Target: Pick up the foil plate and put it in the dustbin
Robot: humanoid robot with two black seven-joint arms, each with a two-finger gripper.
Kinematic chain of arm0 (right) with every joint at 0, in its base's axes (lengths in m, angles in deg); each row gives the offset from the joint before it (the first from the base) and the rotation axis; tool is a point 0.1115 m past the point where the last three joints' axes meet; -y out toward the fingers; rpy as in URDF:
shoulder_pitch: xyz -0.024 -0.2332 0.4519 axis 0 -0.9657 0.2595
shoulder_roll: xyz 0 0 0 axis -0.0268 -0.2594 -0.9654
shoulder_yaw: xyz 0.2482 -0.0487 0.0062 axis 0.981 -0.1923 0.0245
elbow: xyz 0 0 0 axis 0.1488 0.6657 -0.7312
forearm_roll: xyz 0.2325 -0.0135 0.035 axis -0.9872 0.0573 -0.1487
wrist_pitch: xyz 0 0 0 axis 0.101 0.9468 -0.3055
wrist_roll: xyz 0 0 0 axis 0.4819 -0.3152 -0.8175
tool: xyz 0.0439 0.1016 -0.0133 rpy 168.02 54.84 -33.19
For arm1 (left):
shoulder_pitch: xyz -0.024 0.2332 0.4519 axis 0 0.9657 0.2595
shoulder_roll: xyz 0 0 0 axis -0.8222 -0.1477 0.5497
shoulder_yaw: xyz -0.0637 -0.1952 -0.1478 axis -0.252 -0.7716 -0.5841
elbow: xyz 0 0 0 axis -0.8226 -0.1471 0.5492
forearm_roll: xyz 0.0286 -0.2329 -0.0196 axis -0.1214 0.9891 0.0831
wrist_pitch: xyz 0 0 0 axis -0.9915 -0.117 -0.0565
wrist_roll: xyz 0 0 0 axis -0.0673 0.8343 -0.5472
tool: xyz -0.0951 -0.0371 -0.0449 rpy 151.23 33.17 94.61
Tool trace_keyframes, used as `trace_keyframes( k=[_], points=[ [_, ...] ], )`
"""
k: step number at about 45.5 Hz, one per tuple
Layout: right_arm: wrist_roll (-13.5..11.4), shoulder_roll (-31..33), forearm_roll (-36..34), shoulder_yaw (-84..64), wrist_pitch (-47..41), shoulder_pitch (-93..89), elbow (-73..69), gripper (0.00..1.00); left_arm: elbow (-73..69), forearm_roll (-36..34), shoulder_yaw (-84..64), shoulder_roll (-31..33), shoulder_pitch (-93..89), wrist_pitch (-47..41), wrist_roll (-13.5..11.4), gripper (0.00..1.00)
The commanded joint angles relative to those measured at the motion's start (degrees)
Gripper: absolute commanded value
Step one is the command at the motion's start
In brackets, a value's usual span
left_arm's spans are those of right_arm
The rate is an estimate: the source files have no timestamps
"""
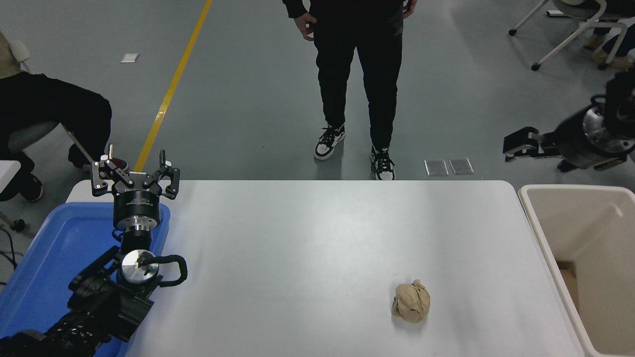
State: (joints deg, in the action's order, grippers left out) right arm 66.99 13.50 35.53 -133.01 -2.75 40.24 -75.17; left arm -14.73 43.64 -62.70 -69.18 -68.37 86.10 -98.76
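The foil plate shows nowhere in this view. The beige dustbin (533, 223) stands at the table's right edge, its inside only partly in view. My right gripper (518, 144) hangs in the air above and beyond the bin's far rim, pointing left and blurred. It holds nothing that I can see. My left gripper (135, 168) is parked, open and empty, over the far end of the blue tray (54, 248) at the lower left.
A tan crumpled paper ball (411, 301) lies on the white table (307, 248) at the front right. A person in black (357, 74) stands beyond the far edge. Another person (49, 114) sits at the far left. Two flat silver patches (449, 166) lie on the floor.
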Motion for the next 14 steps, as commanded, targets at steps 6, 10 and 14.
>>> trace_keyframes(
  k=[6,10,14],
  points=[
    [0.74,-5.41,-4.52,0.96,-7.57,7.7,-8.08,1.0,0.0,0.08,-0.02,-0.09,0.1,0.0,-0.09,0.99],
    [0.83,-8.05,-4.88,1.14,-7.57,8.05,-8.08,1.0,0.0,0.08,-0.02,0.0,0.1,0.0,-0.09,0.99],
    [0.83,-9.81,-5.05,2.28,-7.57,8.32,-7.73,1.0,0.0,0.08,-0.02,0.0,0.1,0.0,-0.09,0.99]
  ],
)
